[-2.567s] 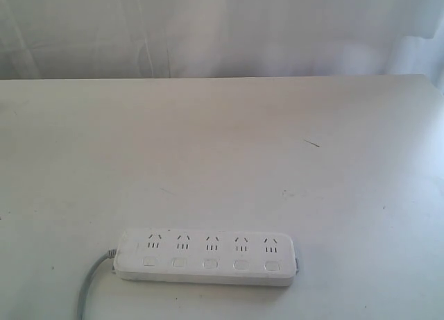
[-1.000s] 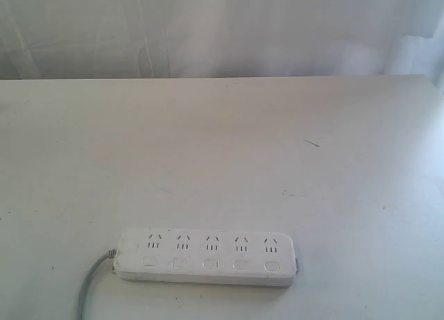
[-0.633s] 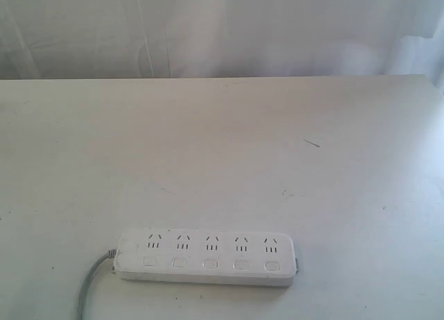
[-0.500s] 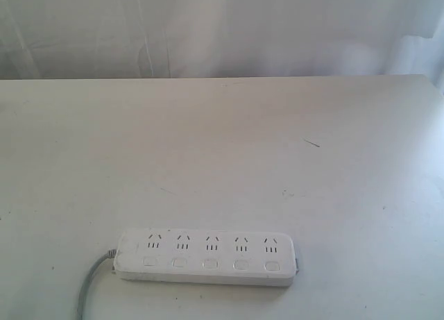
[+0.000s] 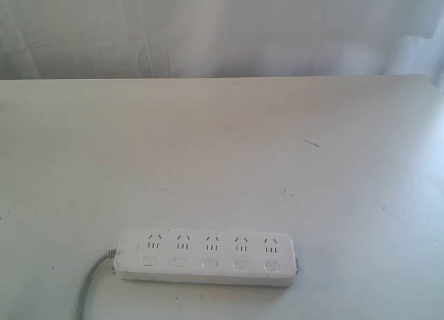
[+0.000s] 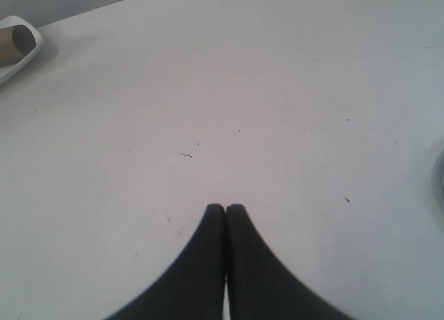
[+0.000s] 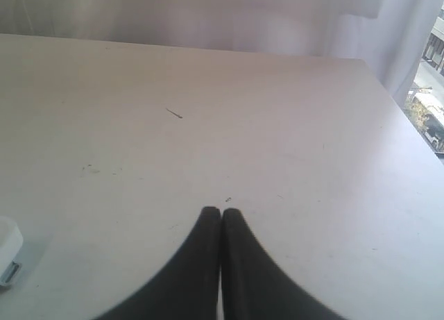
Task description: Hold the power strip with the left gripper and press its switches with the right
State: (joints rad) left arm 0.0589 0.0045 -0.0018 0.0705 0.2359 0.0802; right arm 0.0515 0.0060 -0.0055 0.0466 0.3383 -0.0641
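The white power strip lies flat near the front edge of the table in the exterior view, its grey cord trailing off at its left end. A row of white switches runs along its near side, below the sockets. Neither arm shows in the exterior view. My left gripper is shut over bare table with nothing between its black fingers. The right gripper is shut too, also over bare table; one rounded end of the power strip peeks in at that view's edge, well apart from it.
The white table stretches back to a pale curtain. A white object with a brown inside lies at the corner of the left wrist view. The table's right edge shows in the right wrist view.
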